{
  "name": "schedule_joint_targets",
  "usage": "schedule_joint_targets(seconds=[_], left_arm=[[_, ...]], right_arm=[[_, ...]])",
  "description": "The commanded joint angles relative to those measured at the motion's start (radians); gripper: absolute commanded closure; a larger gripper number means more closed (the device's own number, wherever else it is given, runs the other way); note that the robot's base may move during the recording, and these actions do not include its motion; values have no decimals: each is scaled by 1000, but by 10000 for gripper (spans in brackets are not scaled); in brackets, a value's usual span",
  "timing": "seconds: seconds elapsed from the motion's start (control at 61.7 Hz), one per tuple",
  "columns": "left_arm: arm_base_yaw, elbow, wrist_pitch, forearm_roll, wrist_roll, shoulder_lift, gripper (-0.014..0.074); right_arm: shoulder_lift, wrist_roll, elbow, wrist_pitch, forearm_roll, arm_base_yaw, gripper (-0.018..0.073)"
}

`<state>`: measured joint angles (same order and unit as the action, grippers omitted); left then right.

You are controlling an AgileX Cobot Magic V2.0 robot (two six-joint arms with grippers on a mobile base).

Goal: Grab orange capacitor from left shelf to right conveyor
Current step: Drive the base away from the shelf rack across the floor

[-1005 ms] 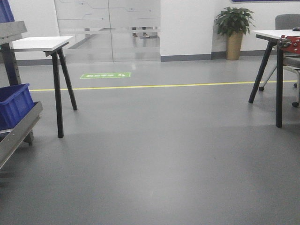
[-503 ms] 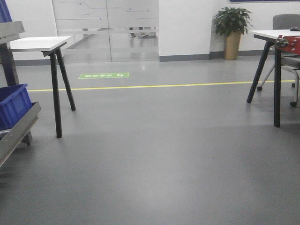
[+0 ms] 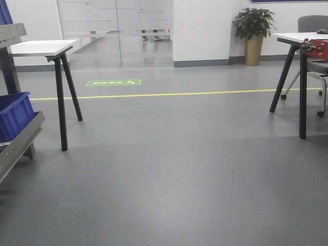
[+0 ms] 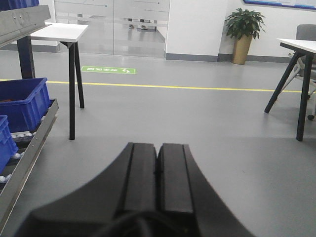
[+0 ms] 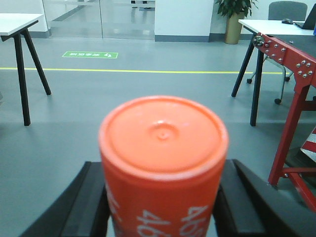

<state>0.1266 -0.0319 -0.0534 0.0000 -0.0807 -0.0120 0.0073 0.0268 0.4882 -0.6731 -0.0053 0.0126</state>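
What we see in colour
Our orange capacitor (image 5: 163,163) bears white digits; we note blue bins (image 4: 22,103), a grey floor (image 3: 179,169), its yellow line (image 3: 174,94), a red frame (image 5: 282,51).

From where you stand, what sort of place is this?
Probably a workshop or test floor inside an office building: a steel shelf holding blue bins, a yellow line on the floor, a white desk and a potted plant.

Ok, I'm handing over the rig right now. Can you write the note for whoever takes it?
Left gripper: jaws shut, empty.
Right gripper: shut on the orange capacitor.
Left shelf with its blue bins is off to the left. The conveyor is partly in view, a red bolted frame on the right.
Done: capacitor picked.
Left: carry it right and set it on the conveyor.
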Motion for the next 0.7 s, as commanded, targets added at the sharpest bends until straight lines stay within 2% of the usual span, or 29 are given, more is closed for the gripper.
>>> schedule_joint_targets(seconds=[0.0,0.681], left_arm=[[4,7,88,0,-1,-20,701],[4,7,88,0,-1,-20,701]], right_arm=[[17,-4,31,97,-10,2,402],[17,-4,31,97,-10,2,402]])
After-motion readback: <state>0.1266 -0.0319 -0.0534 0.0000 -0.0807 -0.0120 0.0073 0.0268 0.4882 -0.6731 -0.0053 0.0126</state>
